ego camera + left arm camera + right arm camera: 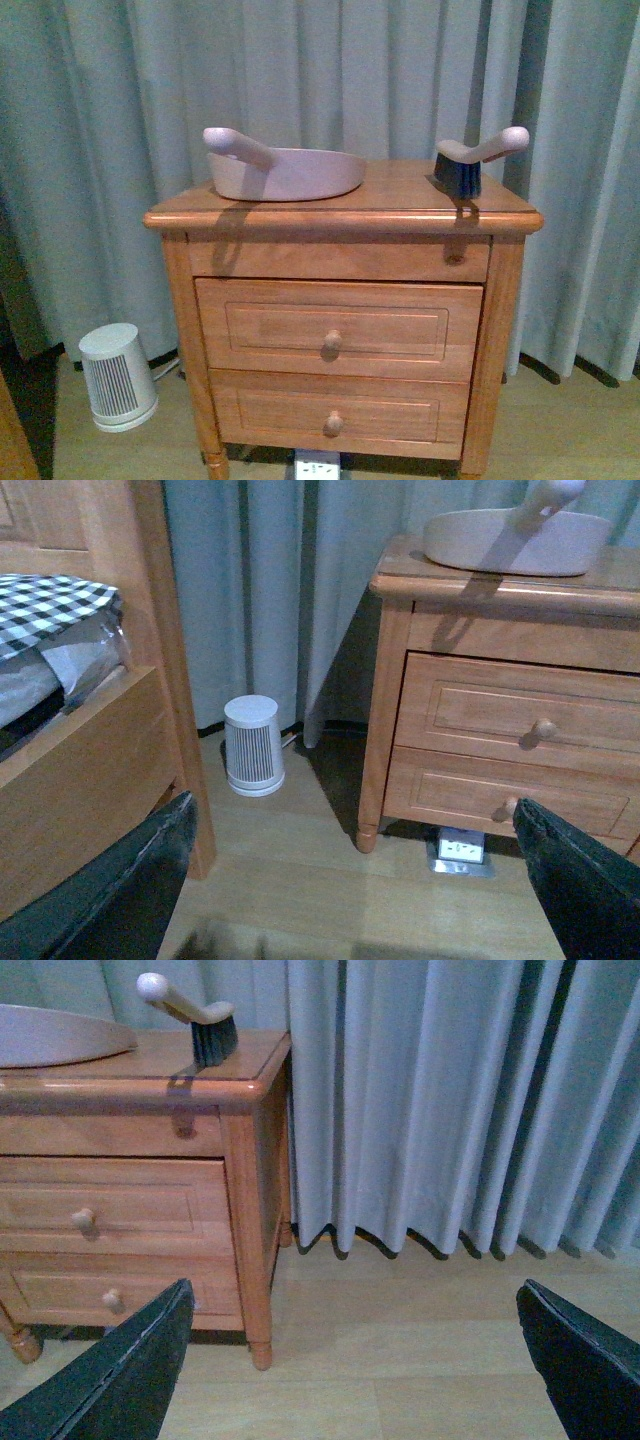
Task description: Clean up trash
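Nightstand (340,218), wooden, is the reference. Pink dustpan (285,172) sits on its top, left side; brush (470,160) stands on its bristles at the top's right corner. My left gripper (352,810) and right gripper (355,1288): jaws spread wide apart, holding nothing. Trash: I cannot tell where.

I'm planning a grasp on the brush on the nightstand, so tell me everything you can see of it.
The brush is a hand brush: a pale pink, plastic-looking handle with a rounded end, over a block of dark bristles. It stands bristles-down near the right end of the wooden nightstand top, handle slanting upward. Only the bristles touch the wood. It sits apart from the pink dustpan, and nothing grips it.
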Tool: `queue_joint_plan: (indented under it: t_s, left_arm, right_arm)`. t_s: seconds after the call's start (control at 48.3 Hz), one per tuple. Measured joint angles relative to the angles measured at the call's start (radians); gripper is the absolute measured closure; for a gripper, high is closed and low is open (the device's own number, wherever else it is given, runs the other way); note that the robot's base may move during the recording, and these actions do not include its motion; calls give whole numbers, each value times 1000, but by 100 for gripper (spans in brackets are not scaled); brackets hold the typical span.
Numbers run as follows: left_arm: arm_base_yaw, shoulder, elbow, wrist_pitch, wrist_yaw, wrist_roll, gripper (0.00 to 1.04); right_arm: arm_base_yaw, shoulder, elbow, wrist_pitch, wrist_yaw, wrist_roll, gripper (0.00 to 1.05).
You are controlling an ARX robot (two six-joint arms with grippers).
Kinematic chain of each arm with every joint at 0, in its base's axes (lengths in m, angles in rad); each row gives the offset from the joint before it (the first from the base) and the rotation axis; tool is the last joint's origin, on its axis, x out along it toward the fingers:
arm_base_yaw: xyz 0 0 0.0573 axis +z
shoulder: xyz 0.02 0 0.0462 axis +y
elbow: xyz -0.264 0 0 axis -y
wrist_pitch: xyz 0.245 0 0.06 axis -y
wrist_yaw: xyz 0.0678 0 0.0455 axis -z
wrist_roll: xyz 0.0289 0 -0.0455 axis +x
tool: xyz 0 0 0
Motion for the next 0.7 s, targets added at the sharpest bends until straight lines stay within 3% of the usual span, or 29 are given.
queue_joint_plan:
  t_s: [0.704]
  left_arm:
    - [0, 0, 0, 0, 2, 0, 8]
  right_arm:
    - [0, 0, 0, 0, 2, 0, 7]
